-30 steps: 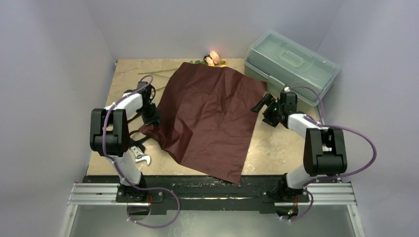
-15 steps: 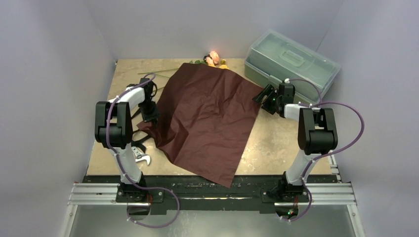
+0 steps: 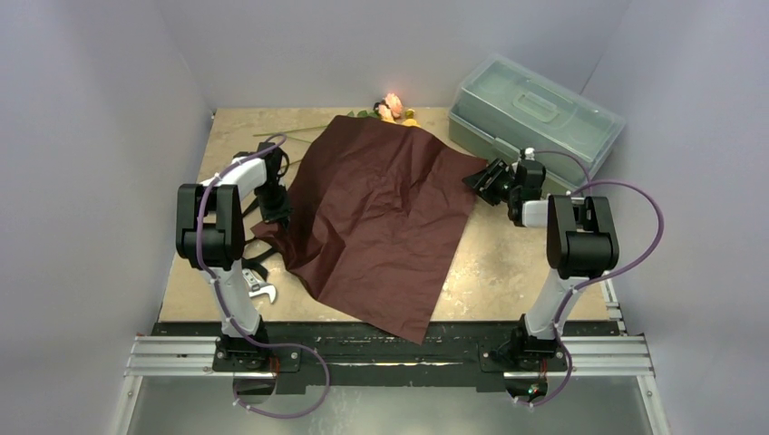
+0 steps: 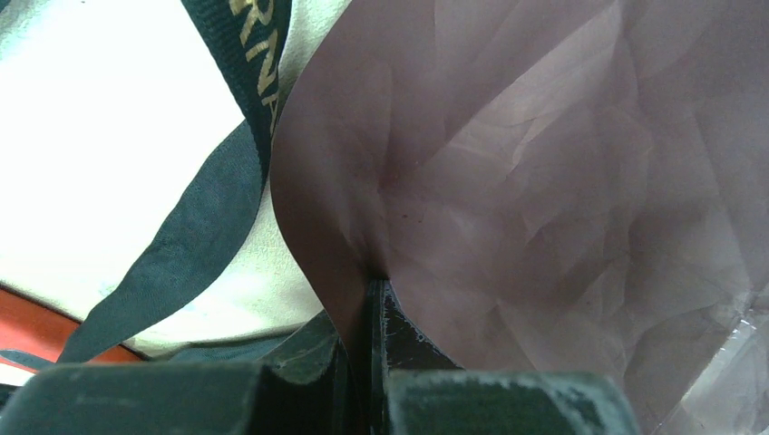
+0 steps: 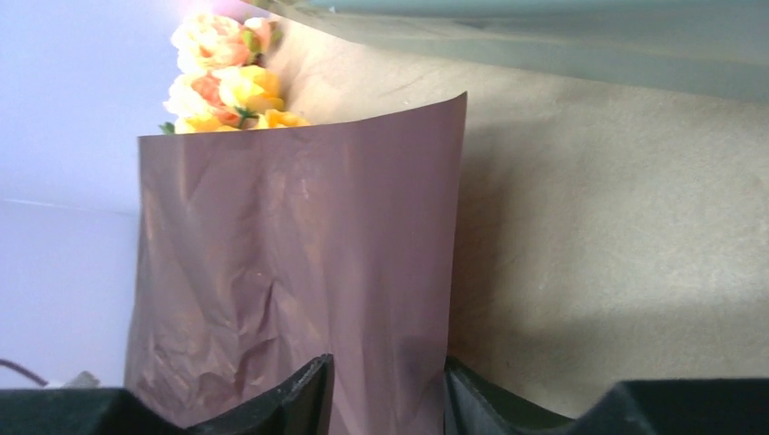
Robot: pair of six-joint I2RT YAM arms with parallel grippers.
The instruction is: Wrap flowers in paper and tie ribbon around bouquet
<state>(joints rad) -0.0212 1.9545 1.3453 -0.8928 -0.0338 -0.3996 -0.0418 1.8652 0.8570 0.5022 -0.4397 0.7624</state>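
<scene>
Looks like the wrapping step is only just getting going. The big crinkled dark red sheet of thin wrapping paper [image 3: 381,217] lies spread over the middle of the beige stone-look table [image 3: 508,263]. The artificial flowers with yellow and pale pink blooms [image 3: 393,107] sit at 12 o'clock, heads poking out past the paper's far edge, stems running under it as far as I can tell. No cone yet, nothing tied.

The left gripper [image 3: 272,210] is at the sheet's 9 o'clock edge with its fingers clamped tight on a fold of paper, which puckers right at the pinch. The right gripper [image 3: 485,177] is at the 2 o'clock corner. Its fingers are about half apart with the lifted corner standing in the gap, and I wouldn't call that a grip yet.

Next move, I reckon: the right fingers nip that corner, then both sides fold over the stems. The paper's thin and creasy, so yanking could tear it or let it slip.

The long flat dark fabric ribbon with gold lettering [image 4: 218,199] lies floppy just beside the left gripper, untouched. A clear greenish plastic lidded box [image 3: 535,104] sits at 1 o'clock, near the right gripper, so mind the swing.
</scene>
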